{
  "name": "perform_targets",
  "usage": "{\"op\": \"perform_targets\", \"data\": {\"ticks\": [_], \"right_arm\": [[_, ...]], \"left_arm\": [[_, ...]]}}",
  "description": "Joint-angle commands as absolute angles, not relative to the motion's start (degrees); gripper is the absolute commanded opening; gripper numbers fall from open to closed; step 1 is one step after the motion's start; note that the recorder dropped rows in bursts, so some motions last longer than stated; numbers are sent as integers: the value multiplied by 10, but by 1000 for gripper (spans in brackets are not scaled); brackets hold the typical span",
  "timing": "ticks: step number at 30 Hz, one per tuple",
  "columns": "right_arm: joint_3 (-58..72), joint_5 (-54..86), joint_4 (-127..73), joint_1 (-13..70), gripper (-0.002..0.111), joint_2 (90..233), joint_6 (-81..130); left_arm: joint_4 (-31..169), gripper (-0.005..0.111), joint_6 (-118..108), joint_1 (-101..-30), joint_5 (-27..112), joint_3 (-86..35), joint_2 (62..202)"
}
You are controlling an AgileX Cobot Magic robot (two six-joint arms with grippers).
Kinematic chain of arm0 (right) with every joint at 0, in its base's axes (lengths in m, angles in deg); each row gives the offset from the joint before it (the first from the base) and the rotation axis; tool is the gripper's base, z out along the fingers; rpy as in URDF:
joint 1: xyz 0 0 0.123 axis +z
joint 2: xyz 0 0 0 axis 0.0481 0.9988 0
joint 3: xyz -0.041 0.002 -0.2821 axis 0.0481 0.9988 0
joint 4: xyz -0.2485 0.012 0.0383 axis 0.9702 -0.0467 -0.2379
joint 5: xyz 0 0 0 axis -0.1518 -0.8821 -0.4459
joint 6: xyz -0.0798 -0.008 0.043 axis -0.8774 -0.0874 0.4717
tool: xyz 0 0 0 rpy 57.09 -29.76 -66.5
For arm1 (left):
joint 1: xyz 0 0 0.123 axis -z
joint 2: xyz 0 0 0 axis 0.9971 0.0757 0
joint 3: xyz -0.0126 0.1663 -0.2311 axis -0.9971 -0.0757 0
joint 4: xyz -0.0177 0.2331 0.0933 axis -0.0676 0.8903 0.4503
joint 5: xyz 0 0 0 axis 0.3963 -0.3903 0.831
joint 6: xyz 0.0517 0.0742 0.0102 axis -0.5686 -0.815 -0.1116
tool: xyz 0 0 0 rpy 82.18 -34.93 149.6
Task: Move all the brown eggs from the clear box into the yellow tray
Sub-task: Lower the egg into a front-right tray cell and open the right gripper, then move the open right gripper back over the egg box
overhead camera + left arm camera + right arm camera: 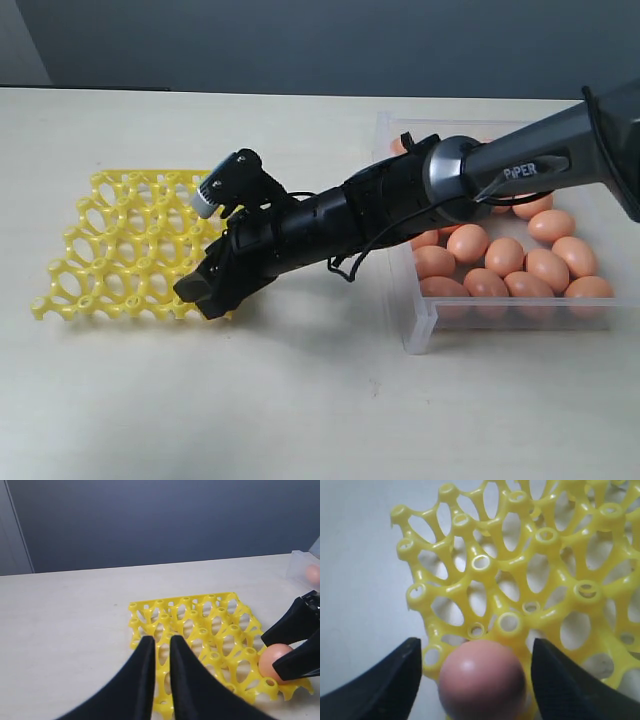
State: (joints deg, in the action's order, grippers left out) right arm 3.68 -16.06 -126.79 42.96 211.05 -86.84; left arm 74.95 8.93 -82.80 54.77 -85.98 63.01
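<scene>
Reaching across from the clear box [420,330], the right tool [477,680] stood at the yellow tray's [110,250] corner nearest that box, jaws spread apart with gaps either side of one egg [482,677], apparently seated in a corner cup. The left tool [157,652] hovered short of the tray, its fingers nearly together and empty. The remaining brown eggs [510,265], smooth ovals, lay loose in the box. The tray was a glossy open lattice on the matte counter [300,400].

Right hand [477,675] reaches low across with fingers spread apart; left hand [159,652] looks nearly closed.
</scene>
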Motion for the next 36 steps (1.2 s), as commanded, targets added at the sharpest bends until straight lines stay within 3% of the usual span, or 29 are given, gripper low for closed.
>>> {"op": "perform_targets", "data": {"ticks": [1, 7, 12, 16, 19, 23, 27, 36], "right_arm": [[34, -161, -1273, 428, 61, 2107, -865], [34, -142, -1271, 428, 61, 2061, -828], [34, -93, -1123, 428, 61, 1987, -676], [34, -41, -839, 428, 61, 1926, -366], [34, -50, -524, 428, 53, 1898, -72], [34, -134, -117, 428, 39, 1888, 316], [34, -254, 159, 428, 39, 1902, 570], [34, -268, 200, 385, 39, 1905, 650]], "left_arm": [[751, 12, 90, -827, 544, -863, 632], [751, 12, 90, -827, 544, -863, 632], [751, 12, 90, -827, 544, -863, 632], [751, 12, 90, -827, 544, -863, 632], [751, 12, 90, -827, 544, -863, 632], [751, 12, 90, -827, 544, -863, 632], [751, 12, 90, -827, 544, -863, 632], [751, 12, 90, -827, 544, -863, 632]]}}
